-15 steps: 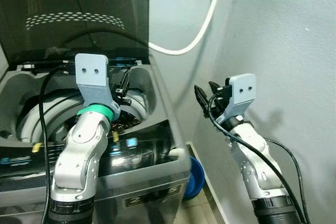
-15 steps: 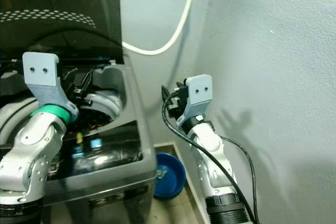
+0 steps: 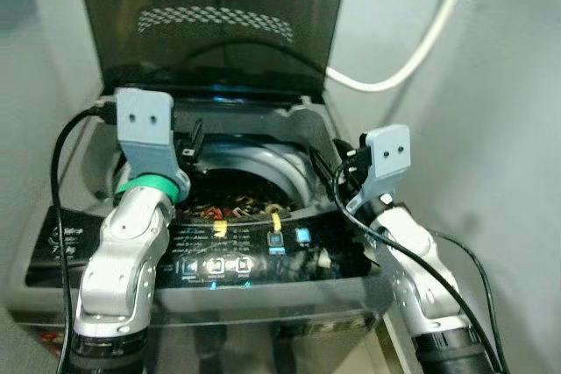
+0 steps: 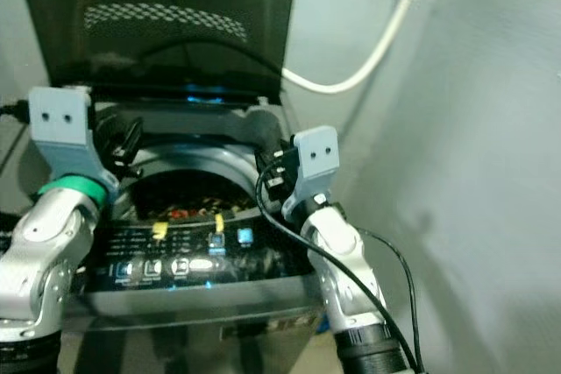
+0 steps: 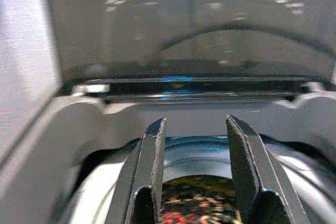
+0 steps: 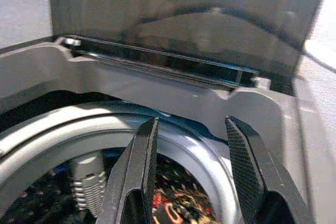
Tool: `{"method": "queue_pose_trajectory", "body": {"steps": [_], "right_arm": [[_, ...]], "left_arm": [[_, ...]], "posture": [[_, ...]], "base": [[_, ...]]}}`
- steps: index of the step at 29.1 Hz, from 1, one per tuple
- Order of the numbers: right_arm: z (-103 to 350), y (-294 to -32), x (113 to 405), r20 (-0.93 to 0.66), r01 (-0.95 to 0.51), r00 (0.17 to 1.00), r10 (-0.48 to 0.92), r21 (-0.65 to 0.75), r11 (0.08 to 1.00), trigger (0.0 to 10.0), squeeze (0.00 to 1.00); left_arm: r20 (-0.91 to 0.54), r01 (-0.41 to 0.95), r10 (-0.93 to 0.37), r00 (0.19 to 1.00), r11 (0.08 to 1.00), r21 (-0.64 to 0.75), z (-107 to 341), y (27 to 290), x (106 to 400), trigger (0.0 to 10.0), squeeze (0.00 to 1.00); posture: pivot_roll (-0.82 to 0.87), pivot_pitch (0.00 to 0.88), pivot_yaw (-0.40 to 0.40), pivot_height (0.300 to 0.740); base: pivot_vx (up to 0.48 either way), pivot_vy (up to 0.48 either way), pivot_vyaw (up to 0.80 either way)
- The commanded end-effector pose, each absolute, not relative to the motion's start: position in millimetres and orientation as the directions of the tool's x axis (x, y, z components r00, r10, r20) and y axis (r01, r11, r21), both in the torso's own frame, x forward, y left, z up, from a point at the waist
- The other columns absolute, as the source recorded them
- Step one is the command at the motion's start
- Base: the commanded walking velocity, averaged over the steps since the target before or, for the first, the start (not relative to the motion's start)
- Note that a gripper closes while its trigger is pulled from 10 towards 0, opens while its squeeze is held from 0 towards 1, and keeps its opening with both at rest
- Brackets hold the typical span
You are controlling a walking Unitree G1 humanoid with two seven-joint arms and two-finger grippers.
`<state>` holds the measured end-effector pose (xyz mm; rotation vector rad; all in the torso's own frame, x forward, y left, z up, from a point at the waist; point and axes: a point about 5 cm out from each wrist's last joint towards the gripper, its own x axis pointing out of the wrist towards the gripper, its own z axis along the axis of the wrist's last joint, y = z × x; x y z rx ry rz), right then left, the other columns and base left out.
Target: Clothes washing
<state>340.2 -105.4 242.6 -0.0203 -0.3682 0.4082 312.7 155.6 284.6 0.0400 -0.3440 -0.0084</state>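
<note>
Two spread, empty end effectors, left point(image 5: 193, 169) and right point(image 6: 193, 174), over open washing machine point(image 3: 289, 124), grey wall point(image 3: 491, 129) beside.

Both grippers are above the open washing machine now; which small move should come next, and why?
Probably keep turning left to face the washer. Patterned clothes already lie in the drum, and the left gripper and right gripper hover open and empty above it.

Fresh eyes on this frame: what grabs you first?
The top-loading washing machine with its dark lid raised, patterned clothes lying in the drum. Both arms reach over the opening, left gripper and right gripper open and empty above the drum. A white hose curves down the wall behind.
</note>
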Motion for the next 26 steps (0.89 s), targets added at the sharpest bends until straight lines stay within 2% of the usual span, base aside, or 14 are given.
{"method": "queue_pose_trajectory", "body": {"steps": [1,26], "right_arm": [[243.1,-110.5,340.7,0.356,-0.358,0.858,0.370,-0.103,0.928,10.0,0.00],[243.5,-118.3,343.5,0.369,-0.310,0.870,0.326,-0.104,0.945,10.0,0.00]], "left_arm": [[0.340,0.013,-0.035,0.940,0.998,0.068,282.7,151.2,311.6,10.0,0.00],[0.347,0.046,-0.076,0.935,0.994,0.094,283.7,146.6,312.3,10.0,0.00]], "posture": [[0.02,0.063,-0.020,0.740],[0.02,0.061,-0.013,0.740]], "base": [[0.000,0.000,0.80],[0.000,0.000,0.80]]}}
